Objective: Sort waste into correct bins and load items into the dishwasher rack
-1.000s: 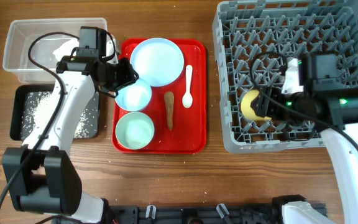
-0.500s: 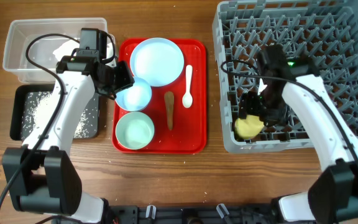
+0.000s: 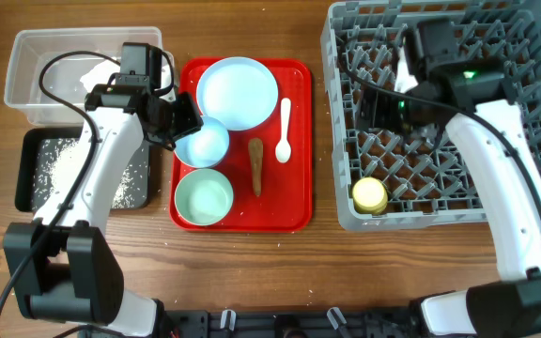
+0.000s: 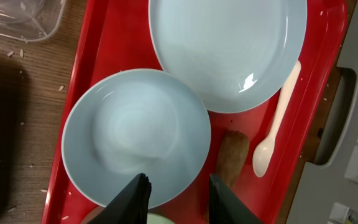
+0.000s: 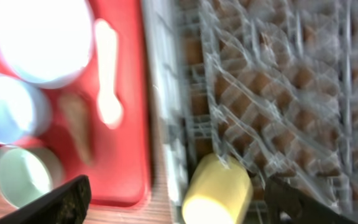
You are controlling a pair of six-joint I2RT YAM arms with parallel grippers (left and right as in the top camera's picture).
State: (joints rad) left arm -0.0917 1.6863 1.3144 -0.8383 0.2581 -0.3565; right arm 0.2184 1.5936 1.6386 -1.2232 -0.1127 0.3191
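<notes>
Yellow cup (image 3: 369,195) on end in dishwasher rack (image 3: 421,219) corner (axis vertical), right claw (image 5: 178,185) spread wide, apart.

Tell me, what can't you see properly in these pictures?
- Left fingers above the pale-blue bowl: in the left wrist picture one covers a bit of the rim.
- Yellow cup: right wrist view is blurred; which way up, unclear.
- Clear tub: the left arm covers part overhead.
</notes>
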